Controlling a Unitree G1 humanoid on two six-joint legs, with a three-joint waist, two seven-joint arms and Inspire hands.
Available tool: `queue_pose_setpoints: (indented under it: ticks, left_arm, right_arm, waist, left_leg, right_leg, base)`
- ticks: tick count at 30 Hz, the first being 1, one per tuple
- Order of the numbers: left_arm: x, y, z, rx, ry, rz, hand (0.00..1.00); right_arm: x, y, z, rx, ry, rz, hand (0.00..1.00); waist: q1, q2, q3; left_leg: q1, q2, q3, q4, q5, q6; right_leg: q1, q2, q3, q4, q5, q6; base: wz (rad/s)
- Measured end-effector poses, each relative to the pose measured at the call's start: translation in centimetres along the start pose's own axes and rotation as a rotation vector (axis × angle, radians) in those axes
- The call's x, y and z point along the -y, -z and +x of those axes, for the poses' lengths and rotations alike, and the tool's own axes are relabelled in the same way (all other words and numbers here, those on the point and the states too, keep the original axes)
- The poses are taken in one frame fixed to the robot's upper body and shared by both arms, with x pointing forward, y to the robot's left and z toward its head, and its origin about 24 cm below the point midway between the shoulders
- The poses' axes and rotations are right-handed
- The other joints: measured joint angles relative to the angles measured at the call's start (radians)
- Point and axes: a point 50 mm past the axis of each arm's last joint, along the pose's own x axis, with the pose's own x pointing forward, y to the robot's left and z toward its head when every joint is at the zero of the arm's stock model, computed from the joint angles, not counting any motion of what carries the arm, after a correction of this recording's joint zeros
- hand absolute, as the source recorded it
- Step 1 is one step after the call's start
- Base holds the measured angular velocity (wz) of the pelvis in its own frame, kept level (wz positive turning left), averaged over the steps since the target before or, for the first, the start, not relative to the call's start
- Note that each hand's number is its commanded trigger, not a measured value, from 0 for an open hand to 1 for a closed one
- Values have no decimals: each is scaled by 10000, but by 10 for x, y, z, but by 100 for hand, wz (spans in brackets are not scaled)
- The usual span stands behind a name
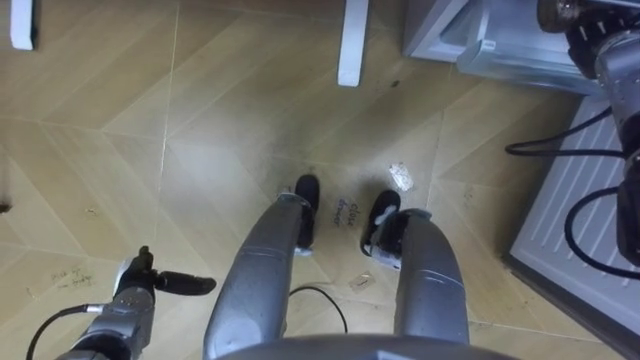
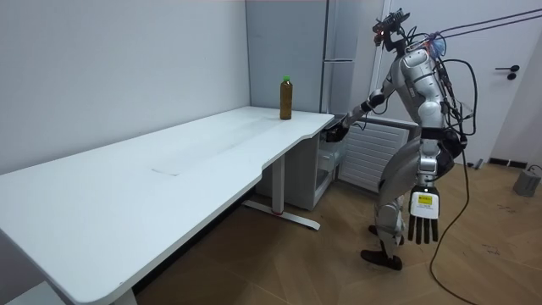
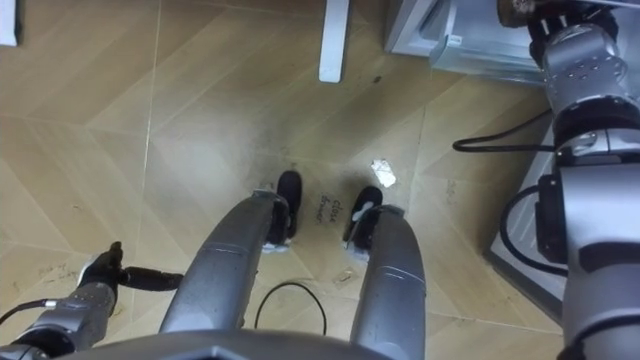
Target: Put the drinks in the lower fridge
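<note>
A long white desk (image 2: 169, 169) fills the room view's left, with a grey fridge (image 2: 340, 38) behind its far end at 1 o'clock and the green-capped drink bottle (image 2: 286, 97) upright on the desk's far corner. The robot stands beside that end, its right hand (image 2: 336, 131) stretched toward the fridge, fingers unreadable, and its left hand (image 2: 422, 222) hanging at 5 o'clock, fingers straight and empty. The eye views look down on wooden floor (image 1: 200, 120), with the left hand at 7 o'clock.

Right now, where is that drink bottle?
In the room view, the bottle stands upright on the far corner of the white table, right of centre, with the fridge just beyond it.
</note>
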Motion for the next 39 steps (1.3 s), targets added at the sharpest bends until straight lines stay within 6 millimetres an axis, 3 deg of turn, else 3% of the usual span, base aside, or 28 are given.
queue_pose_setpoints:
  ticks: [7,22,27,32,39]
  left_arm:
    - [2,3,-1,-56,89,167,0]
    - [4,4,-1,-83,108,212,0]
    - [5,7,-2,-170,253,262,0]
    - [5,7,-2,-187,307,68,0]
    - [5,13,-3,-367,540,78,0]
  right_arm:
    - [2,-1,0,101,34,26,0]
    - [14,2,1,54,308,-113,0]
    - [26,7,2,-57,248,-272,0]
    - [50,14,5,-314,402,-465,0]
    - [75,21,5,-581,781,-540,0]
  waist:
    - [1,136,-7]
    - [-75,132,-6]
    - [-86,102,4]
    - [-133,-51,27]
    - [-236,-86,27]
  left_leg:
    - [85,6,-28,-53,3,3]
    - [370,-7,85,-212,8,10]
    - [754,124,81,-380,12,3]
    - [1108,135,-19,-461,10,1]
    - [1626,157,-182,-638,8,6]
  right_leg:
    - [131,-18,-80,-87,-9,-1]
    - [319,-16,29,-152,-4,12]
    - [781,138,-13,-531,114,22]
    - [1223,172,-123,-724,124,40]
    - [1956,304,-234,-1163,207,158]
  base:
    - [1]
    - [0]
    - [-6]
    - [2]
    - [4]
